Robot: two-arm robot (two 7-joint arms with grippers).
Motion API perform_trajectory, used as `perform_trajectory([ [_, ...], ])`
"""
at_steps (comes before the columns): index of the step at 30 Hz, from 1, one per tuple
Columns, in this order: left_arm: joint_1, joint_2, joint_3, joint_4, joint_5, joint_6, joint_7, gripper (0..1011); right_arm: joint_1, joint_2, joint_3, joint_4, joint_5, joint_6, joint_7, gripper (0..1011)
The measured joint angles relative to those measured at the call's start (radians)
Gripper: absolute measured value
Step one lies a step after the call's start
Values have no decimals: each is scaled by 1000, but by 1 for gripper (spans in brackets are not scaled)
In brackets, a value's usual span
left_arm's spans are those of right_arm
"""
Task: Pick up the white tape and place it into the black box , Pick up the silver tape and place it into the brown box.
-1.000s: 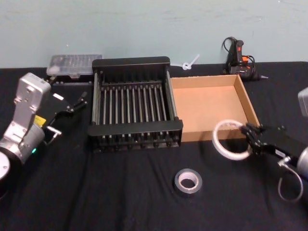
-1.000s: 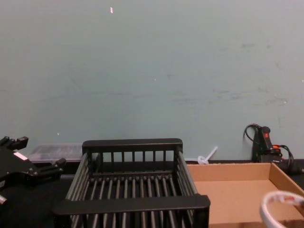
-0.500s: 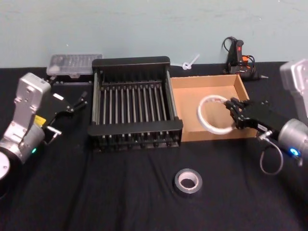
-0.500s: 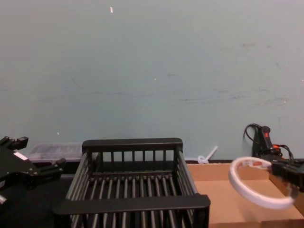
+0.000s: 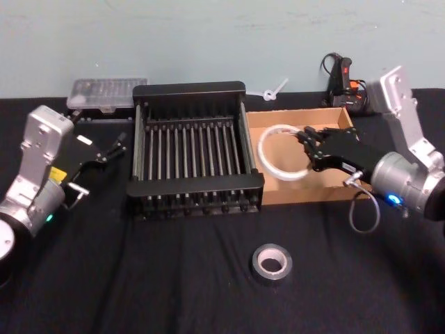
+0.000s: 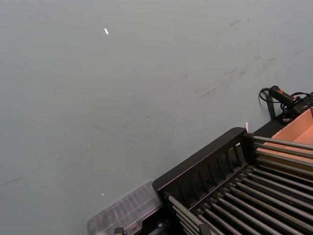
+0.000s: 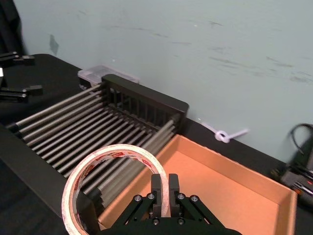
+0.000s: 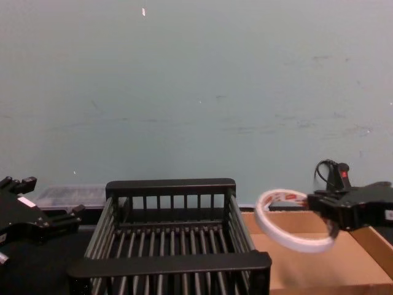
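The right pincer (image 5: 311, 147) is closed on the rim of the white tape (image 5: 283, 152), pinching the ring's wall between its fingers so the roll hangs out in front, tilted, with its open centre free. It hovers above the brown box (image 5: 327, 182), over the part nearest the black box (image 5: 191, 149), well clear of the cardboard floor. That height likely serves to carry the roll over the crate's thick rim, since the white tape belongs in the black box, not the one beneath it now.

The silver tape (image 5: 271, 262) lies flat on the black surface (image 5: 174, 278), in front of the black box and well apart from it, untouched. The left pincer (image 5: 104, 152) waits beside the black box on its far side from the brown box, its fingers apart and empty.

The right wrist view shows the grip itself: two fingers (image 7: 157, 188) clamp the white tape (image 7: 112, 181) at one spot of its edge, with faint reddish print on the band. The chest view shows what the head view cannot, that the white tape (image 8: 288, 220) rides level with the black box's (image 8: 171, 261) upper rim, just beside its corner. The left wrist view looks past the slatted crate (image 6: 234, 181) to the wall.
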Motion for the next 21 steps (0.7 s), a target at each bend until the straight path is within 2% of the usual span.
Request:
perform_trajectory([
  [10,0,0,0,0,0,0,0,1001,64,-47,-50,52,-30,-1,16,95],
  [21,0,0,0,0,0,0,0,1001,147,-107,-96,138,-65,-10,31,95],
])
